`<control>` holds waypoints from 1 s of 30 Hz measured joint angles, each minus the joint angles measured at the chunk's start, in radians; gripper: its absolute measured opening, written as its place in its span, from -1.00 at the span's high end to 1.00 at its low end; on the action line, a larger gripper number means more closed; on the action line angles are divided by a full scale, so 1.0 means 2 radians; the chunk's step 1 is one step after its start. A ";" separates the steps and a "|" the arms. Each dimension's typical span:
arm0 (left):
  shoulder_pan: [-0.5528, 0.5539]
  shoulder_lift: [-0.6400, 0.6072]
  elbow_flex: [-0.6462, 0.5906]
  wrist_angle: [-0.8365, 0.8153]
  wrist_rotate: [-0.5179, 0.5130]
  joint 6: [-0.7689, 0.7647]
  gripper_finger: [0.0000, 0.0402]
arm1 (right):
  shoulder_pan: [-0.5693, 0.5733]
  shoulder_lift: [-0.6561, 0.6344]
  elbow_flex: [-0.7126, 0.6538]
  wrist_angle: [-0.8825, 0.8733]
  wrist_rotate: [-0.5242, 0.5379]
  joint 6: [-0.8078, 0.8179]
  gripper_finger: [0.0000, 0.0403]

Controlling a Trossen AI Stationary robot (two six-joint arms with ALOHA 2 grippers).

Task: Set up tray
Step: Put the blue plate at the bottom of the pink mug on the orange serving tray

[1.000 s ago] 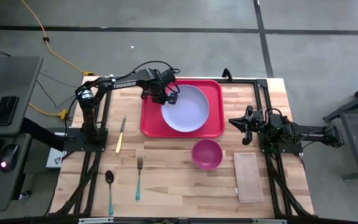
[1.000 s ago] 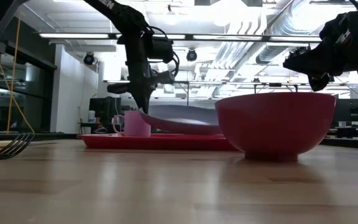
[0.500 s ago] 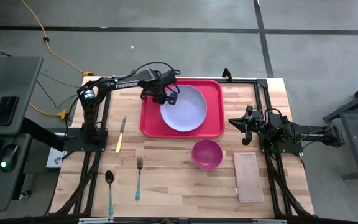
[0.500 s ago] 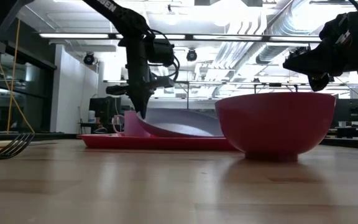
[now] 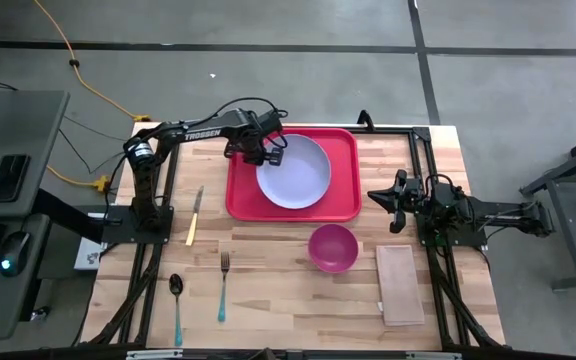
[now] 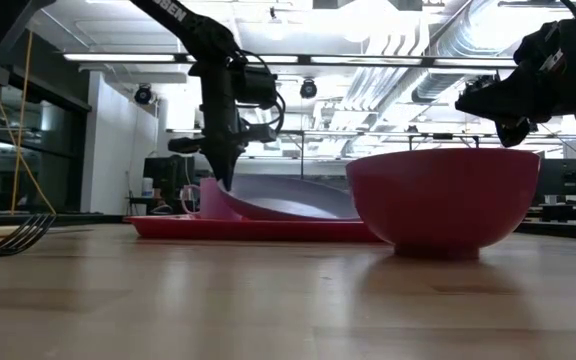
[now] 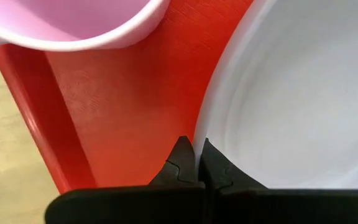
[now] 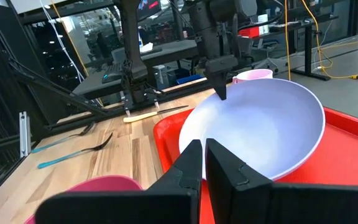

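Observation:
The red tray (image 5: 343, 205) lies at the far middle of the table. The round lavender plate (image 5: 296, 173) sits on it, tilted. A pink cup (image 6: 211, 198) stands on the tray's left part, beside the plate's raised edge; it also shows in the left wrist view (image 7: 73, 25). My left gripper (image 5: 270, 157) is shut on the plate's left rim. My right gripper (image 5: 392, 200) hovers right of the tray, shut and empty. My left gripper pinches the plate's rim (image 7: 211, 127) on the side nearest the cup, one finger on the inside and one on the outside. The fingers come from above, pointing down. The plate is tilted, that rim lifted and its opposite edge (image 5: 328, 182) down on the tray.
A magenta bowl (image 5: 333, 247) stands near the tray's front right corner. A tan napkin (image 5: 400, 285) lies at the near right. A knife (image 5: 195, 215), a fork (image 5: 223, 285) and a spoon (image 5: 176, 305) lie on the table's left part.
My left gripper has gone a little toward the table's left edge, still shut on the plate's rim. The plate has come with it over the tray and now stands tipped more steeply, its inside showing in the low view.

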 joint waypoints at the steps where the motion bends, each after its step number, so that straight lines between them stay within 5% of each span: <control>1: 0.000 0.000 0.000 -0.004 0.000 0.000 0.94 | 0.000 0.000 0.000 0.000 0.000 0.000 1.00; 30: 0.000 0.036 0.000 -0.004 0.005 0.009 0.93 | 0.000 0.000 0.000 0.000 0.000 0.001 1.00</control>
